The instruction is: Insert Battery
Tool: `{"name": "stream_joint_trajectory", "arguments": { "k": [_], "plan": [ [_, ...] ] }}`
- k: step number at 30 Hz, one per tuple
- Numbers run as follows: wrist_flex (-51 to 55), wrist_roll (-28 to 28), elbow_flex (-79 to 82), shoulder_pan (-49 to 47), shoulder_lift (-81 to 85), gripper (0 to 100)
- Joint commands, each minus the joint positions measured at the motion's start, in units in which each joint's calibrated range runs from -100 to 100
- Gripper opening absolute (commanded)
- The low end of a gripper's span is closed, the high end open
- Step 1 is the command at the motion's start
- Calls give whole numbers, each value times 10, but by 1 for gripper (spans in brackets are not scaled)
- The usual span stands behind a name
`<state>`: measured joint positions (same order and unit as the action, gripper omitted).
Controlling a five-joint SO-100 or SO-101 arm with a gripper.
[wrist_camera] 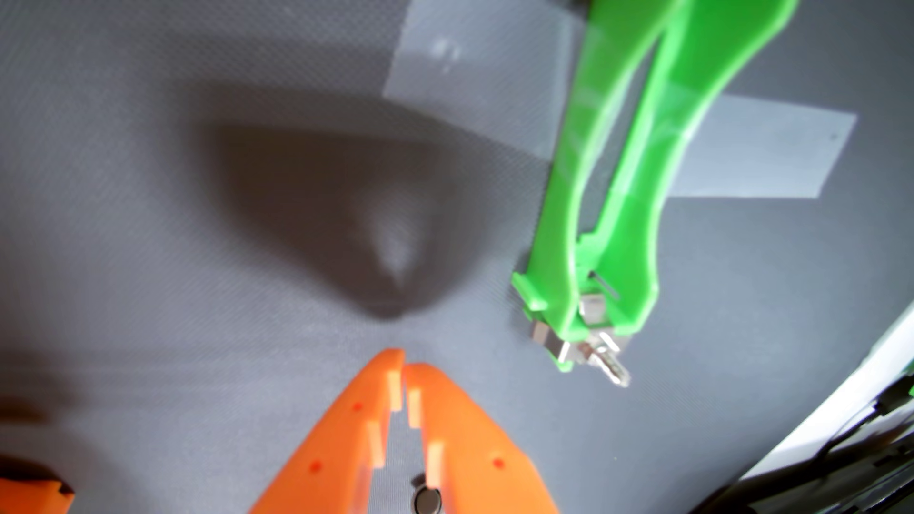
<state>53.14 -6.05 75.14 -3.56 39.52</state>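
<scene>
My orange gripper [403, 363] enters the wrist view from the bottom edge, shut, its tips almost touching above the grey mat with nothing between them. A small round silver battery [428, 501] shows in the gap between the fingers near their base, close to the right finger [470, 445]. I cannot tell whether it touches that finger or lies on the mat. A green plastic holder [618, 197] stretches from the top right down to the right of my tips. It is taped down, and metal contacts [586, 336] sit at its near end.
Clear tape strips [742, 148] cross the green holder on the grey mat [148, 197]. The mat's edge, a white strip and dark cables [841, 459] lie at the bottom right. Another orange part [29, 489] shows at the bottom left. My gripper's shadow falls mid-frame.
</scene>
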Motion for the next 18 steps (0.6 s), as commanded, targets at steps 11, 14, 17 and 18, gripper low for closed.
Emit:
{"name": "stream_joint_trajectory", "arguments": {
  "k": [11, 14, 17, 18],
  "plan": [
    [162, 5, -197, 58, 7, 1],
    [221, 21, -269, 59, 1, 1],
    [268, 71, -323, 82, 0, 1],
    [281, 90, -338, 106, 0, 1]
  ]
}}
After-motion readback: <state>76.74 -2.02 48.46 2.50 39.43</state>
